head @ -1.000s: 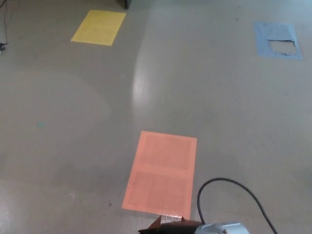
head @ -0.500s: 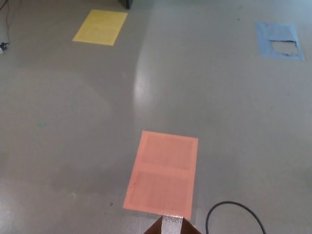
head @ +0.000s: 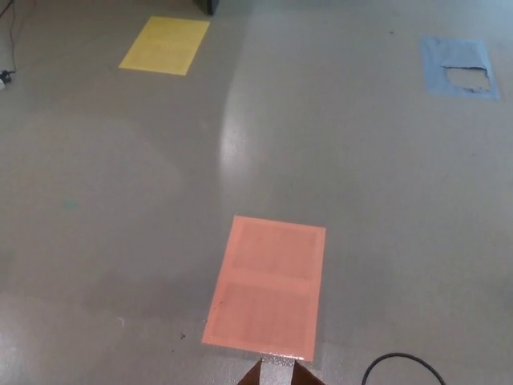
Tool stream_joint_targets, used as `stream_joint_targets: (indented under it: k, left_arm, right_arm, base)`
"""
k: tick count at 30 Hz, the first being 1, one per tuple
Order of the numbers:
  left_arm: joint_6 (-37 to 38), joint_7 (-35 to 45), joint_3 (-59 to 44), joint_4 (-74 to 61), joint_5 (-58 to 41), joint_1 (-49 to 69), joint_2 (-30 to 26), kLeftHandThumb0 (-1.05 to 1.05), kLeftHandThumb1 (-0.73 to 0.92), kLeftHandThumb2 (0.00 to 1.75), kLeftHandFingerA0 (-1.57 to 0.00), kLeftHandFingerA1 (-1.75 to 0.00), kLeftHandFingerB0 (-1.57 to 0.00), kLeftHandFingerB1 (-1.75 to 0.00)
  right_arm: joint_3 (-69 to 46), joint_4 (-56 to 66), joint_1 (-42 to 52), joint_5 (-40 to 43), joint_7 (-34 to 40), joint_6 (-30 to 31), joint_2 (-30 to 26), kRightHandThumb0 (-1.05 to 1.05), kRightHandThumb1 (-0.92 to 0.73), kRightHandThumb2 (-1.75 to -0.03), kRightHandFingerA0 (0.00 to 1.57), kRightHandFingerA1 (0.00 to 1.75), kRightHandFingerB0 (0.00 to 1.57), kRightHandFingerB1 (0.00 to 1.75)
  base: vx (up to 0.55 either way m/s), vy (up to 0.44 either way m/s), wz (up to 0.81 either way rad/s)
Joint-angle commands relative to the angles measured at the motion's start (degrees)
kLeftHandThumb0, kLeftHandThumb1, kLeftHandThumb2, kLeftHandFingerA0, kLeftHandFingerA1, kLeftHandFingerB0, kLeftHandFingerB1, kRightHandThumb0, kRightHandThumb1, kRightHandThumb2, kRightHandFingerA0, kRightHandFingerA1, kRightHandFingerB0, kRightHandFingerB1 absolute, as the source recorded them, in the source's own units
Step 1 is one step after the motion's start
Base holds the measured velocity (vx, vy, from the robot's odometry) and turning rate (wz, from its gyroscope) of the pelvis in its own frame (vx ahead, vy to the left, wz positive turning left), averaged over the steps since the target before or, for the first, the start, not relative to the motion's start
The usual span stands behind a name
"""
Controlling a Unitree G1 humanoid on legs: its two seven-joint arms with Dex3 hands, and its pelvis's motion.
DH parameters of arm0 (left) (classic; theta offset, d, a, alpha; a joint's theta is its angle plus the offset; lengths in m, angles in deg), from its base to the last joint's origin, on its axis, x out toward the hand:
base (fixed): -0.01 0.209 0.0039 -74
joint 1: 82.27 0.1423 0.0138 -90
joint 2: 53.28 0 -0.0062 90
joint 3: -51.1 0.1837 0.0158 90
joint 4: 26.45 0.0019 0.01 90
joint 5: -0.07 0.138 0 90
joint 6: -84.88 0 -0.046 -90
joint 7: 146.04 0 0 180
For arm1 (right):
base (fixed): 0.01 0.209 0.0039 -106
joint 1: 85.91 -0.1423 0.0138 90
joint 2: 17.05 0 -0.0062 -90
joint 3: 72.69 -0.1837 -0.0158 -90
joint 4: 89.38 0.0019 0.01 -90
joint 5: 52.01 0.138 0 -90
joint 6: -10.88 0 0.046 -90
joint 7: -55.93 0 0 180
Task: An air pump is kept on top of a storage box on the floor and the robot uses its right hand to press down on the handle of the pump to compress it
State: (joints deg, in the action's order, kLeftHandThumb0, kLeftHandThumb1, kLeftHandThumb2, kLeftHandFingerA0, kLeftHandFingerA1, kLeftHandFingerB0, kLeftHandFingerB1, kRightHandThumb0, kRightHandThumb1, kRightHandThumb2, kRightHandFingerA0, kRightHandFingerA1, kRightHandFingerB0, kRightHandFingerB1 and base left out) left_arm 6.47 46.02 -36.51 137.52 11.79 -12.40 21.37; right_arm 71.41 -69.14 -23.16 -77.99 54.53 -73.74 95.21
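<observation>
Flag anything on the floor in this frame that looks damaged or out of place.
The blue floor patch at the far right is torn: a ragged hole in its middle shows the grey floor. The orange patch and yellow patch look intact. A black hose loop pokes in at the bottom edge. Neither hand shows.

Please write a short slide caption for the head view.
Grey floor with orange, yellow and blue patches; black hose loop at bottom edge.
</observation>
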Motion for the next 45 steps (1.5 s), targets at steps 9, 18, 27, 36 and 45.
stream_joint_targets:
  k: [9,18,27,36,45]
  left_arm:
    - [1.71,1.19,-0.46,-0.41,0.22,-2.74,-1.26,-0.58,0.77,0.64,-0.24,-0.32,-0.23,-0.29]
    - [1.15,1.57,-0.66,-0.4,0.17,-4.13,-1.38,-0.57,0.77,0.64,-0.23,-0.31,-0.22,-0.29]
    - [0.01,1.64,-0.64,-0.39,0.32,-6.79,-1.84,-0.56,0.76,0.63,-0.24,-0.31,-0.23,-0.3]
    - [0.08,1.78,-0.15,-0.21,0.8,-7.08,-1.98,-0.56,0.76,0.63,-0.23,-0.32,-0.23,-0.29]
    - [-0.08,1.26,-0.61,0.18,0.35,-6.84,-1.33,-0.57,0.76,0.63,-0.25,-0.33,-0.23,-0.29]
  right_arm:
    - [-12.41,0.42,-12.25,-1.45,8.33,-12.59,-4.17,-0.91,-0.86,-1.18,0.07,0.17,0.06,0.16]
    - [-25.03,29.39,-18.15,4.83,-1.38,-17.14,-11.37,-0.9,-0.88,-1.18,0.03,0.14,0.02,0.12]
    - [-36.95,54.18,-15.54,11.7,-4.71,-18.24,-18.39,-0.9,-0.85,-1.14,0.07,0.13,0.07,0.14]
    - [-55.22,55.09,-2.16,17.42,4.59,-18.32,-22.52,-0.81,-0.81,-1.12,0.08,0.29,0.08,0.25]
    - [-69.61,34.06,2.1,23.09,13.69,-26.16,-17.72,-0.68,-0.89,-0.67,0.18,0.32,0.22,0.3]
  base:
    - [0.0,0.0,0.0]
    - [0.0,0.0,0.0]
    - [0.0,0.0,0.0]
    - [0.0,0.0,0.0]
    - [0.0,0.0,0.0]
